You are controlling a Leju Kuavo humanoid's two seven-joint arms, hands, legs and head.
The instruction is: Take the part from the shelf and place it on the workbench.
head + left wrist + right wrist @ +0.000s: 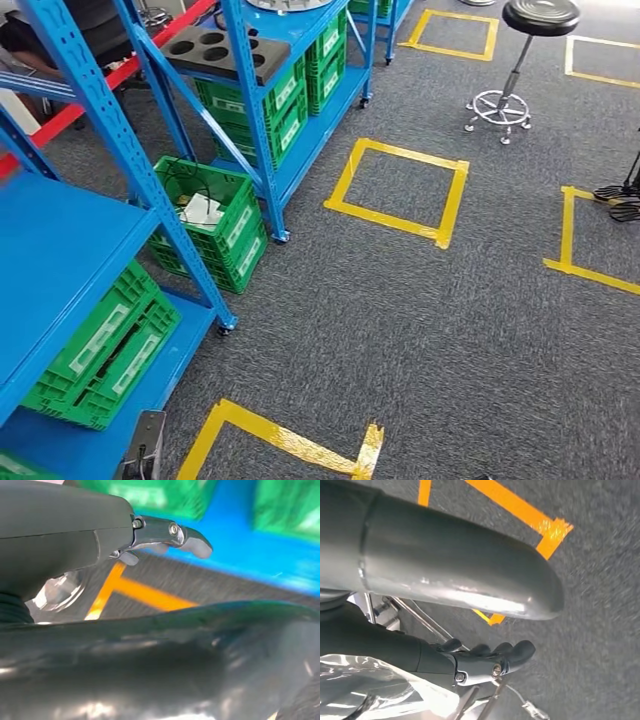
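part: likely the black slab with round holes (226,48) on the far blue shelf (260,130), well beyond the fingers | handling: looks rigid, flat, probably hefty; take by opposite edges | left hand (166,535) empty, fingers stretched | right hand (486,661) empty, fingers loosely curled.

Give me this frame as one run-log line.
phase: walking beside shelves | left hand: empty, hanging | right hand: empty, hanging | part: not picked | floor: yellow tape squares

workshop/storeroom | blue steel shelving (113,130) | green crates (219,225) | yellow floor tape (400,190) | stool (521,60)
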